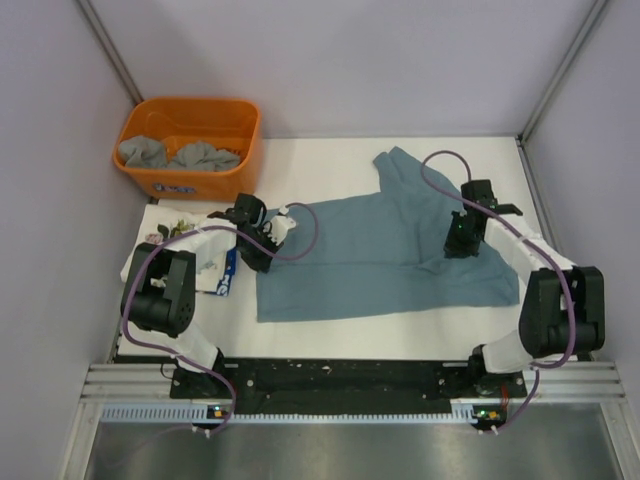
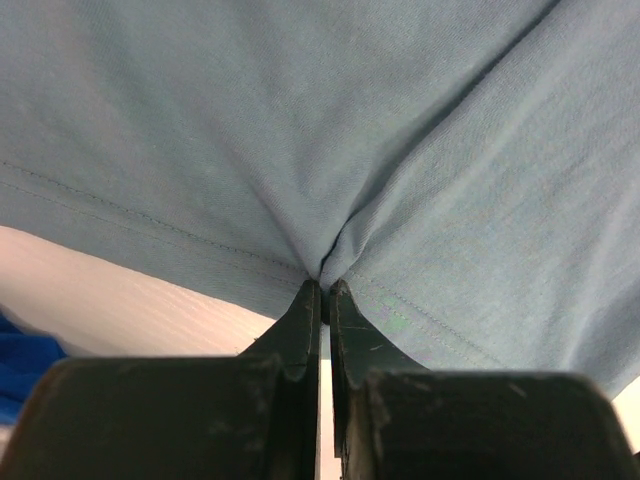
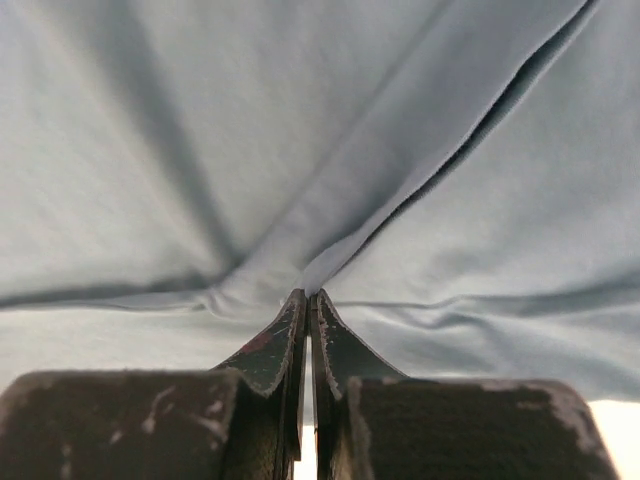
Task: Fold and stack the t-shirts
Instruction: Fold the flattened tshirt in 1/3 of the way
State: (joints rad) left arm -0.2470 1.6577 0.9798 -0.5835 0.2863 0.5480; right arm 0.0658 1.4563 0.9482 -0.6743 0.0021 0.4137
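White desk (image 1: pixel 330 165), grey-walled bay: one blue-grey t-shirt (image 1: pixel 380 260) lying spread at centre. Left gripper (image 2: pixel 323 292) clamped on its stitched hem; right gripper (image 3: pixel 306 300) pinched tight on a raised ridge of cloth. Risk: such thin pinches may slip under tension, and uneven pulls would skew the fold.

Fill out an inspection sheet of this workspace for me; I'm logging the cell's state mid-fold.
Surface: white table, partly covered by cloth.
Job's things: blue-grey t-shirt spread flat; folded white printed shirt at left; grey shirts heaped in the orange tub.
Clutter: a blue item at left, besides the tub.
Grippers: left pincer shut on the t-shirt's hem; right pincer shut on a fold of it.
Cables: purple cables loop along both arms.
Surroundings: pale walls; metal rail at near edge.
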